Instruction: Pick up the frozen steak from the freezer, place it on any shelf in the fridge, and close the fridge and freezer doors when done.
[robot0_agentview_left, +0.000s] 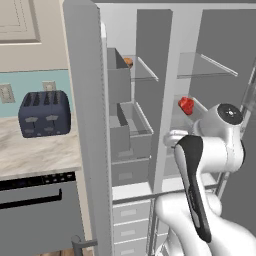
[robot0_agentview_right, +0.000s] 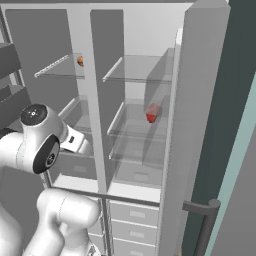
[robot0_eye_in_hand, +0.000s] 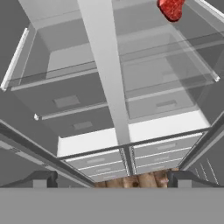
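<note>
Frozen steak (robot0_agentview_left: 186, 105) lies on a glass shelf (robot0_agentview_left: 200, 107) in the fridge (robot0_agentview_left: 215, 45), right of frame centre. Gripper (robot0_eye_in_hand: 111, 178) stands wide open, empty, well apart from it. Freezer (robot0_agentview_left: 125, 125) and fridge doors are open.

Frozen steak (robot0_agentview_left: 186, 104): bright red, lumpy and rough-surfaced, slightly glossy, at 1 o'clock in the hand view.

Shelf (robot0_agentview_right: 135, 133): clear glass plate, smooth, with a pale matt edge strip.

Fridge (robot0_agentview_right: 140, 60) walls: flat grey, matt, plastic-looking. Freezer (robot0_agentview_left: 125, 130) bins: same matt grey, boxy, smooth.

Lower drawers (robot0_eye_in_hand: 109, 162): white, smooth fronts with a faint sheen.

Door handle (robot0_agentview_right: 202, 222): dark grey bar, metallic-looking, satin finish.

Toaster (robot0_agentview_left: 44, 113) at 9 o'clock in the left base view: dark blue casing, smooth, mildly glossy.

Desk (robot0_agentview_left: 35, 152): pale marbled stone look, polished.

Arm (robot0_agentview_left: 210, 150): white glossy shell with black glossy inserts.

Pincer (robot0_eye_in_hand: 112, 178): dark matt fingertips.
</note>
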